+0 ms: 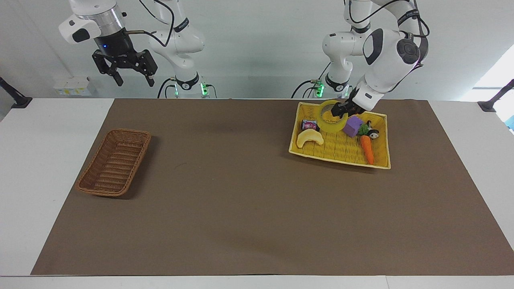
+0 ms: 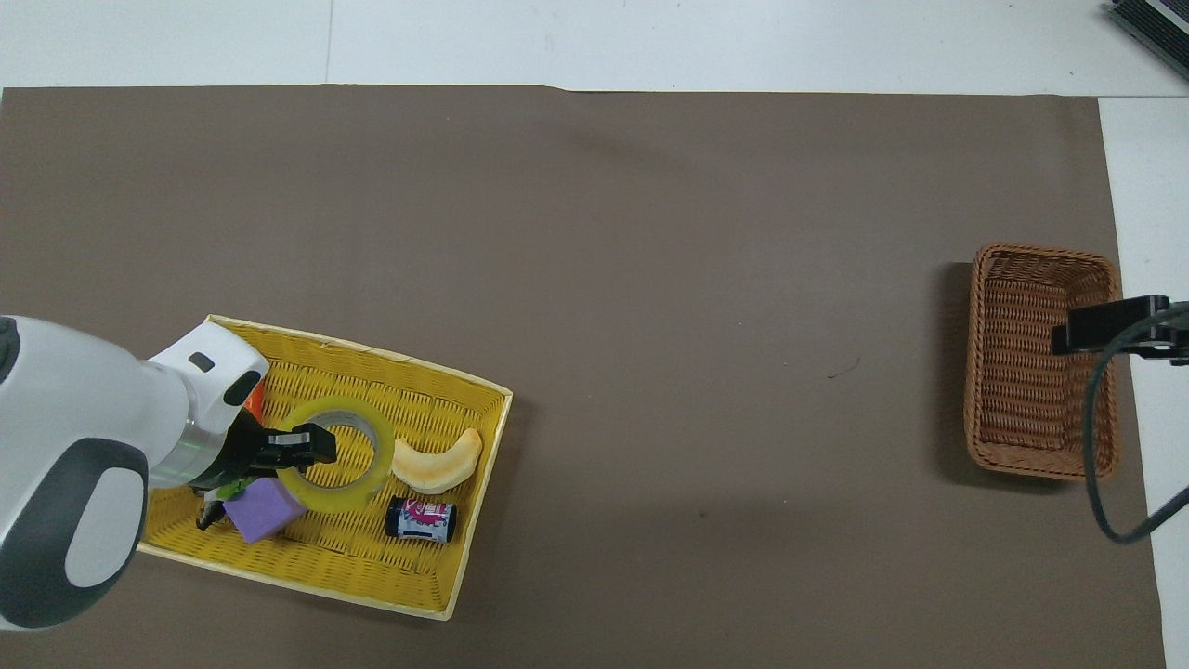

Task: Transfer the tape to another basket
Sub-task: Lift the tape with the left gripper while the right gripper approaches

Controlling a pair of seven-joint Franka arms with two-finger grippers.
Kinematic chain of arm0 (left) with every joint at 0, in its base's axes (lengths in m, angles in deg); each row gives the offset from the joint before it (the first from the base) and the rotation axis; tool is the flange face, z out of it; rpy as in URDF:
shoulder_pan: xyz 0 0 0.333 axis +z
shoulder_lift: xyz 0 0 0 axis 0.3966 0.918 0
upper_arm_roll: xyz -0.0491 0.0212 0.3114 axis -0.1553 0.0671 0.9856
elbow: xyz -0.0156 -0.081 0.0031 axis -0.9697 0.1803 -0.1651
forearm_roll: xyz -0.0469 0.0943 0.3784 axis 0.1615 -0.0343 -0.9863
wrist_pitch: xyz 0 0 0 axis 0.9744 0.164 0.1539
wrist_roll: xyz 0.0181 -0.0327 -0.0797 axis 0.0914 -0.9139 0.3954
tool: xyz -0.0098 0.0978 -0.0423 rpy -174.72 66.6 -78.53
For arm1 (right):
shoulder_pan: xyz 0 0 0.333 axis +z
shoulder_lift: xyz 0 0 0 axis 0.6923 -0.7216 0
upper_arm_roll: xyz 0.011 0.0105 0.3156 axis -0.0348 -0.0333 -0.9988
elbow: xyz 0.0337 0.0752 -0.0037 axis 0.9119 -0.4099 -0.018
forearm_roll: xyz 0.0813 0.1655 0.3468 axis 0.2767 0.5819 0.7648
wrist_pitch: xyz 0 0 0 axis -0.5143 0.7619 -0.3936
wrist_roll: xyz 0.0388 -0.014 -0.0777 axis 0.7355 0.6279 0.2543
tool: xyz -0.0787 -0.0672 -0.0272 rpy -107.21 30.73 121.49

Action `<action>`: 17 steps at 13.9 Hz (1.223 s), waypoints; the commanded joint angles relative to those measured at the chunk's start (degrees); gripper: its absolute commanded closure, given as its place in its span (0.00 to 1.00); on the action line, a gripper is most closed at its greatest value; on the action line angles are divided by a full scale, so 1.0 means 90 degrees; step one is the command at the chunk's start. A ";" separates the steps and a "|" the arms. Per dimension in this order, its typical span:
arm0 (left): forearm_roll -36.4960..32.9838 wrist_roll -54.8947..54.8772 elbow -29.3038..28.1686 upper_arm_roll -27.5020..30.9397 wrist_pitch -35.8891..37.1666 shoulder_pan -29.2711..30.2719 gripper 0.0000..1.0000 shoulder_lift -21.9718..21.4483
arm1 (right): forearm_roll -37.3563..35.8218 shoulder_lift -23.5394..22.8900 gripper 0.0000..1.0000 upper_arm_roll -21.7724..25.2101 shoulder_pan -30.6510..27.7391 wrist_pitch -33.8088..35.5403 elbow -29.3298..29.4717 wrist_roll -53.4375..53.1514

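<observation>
Left hand (image 1: 340, 109) grips tape (image 1: 331, 117); carrot (image 2: 253, 398) mostly hidden under the arm

Facing view: a high camera at the bench (image 1: 36, 168) end away from the robots looks toward them; their bases stand at the top, above the brown mat (image 1: 241, 200).
Overhead view: a camera high above the robots' end looks forward and steeply down on the same mat (image 2: 604, 279).
Nearness: the facing camera stands well back, and the whole mat fits in; the overhead one is closer, and the mat runs off its left and bottom edges.
Shared part: the mat, the yellow basket (image 1: 380, 160) (image 2: 372, 581) and the wicker basket (image 1: 105, 191) (image 2: 977, 390), turned half around between the views.
</observation>
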 commanded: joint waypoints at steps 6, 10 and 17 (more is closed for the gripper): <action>0.2296 0.0120 0.0391 -0.0143 -0.0810 -0.0721 1.00 0.0228 | 0.1741 0.0014 0.00 -0.0021 0.0819 -0.1314 -0.1086 0.0171; 0.2572 0.1045 0.0703 -0.0338 -0.1258 -0.1249 1.00 0.0238 | 0.3880 -0.0279 0.00 -0.0021 0.0849 -0.1541 -0.1573 0.0079; 0.2533 0.2043 0.0918 -0.0534 -0.2177 -0.2157 1.00 0.0315 | 0.6393 -0.0162 0.00 -0.0021 0.0820 -0.1816 -0.2619 0.0399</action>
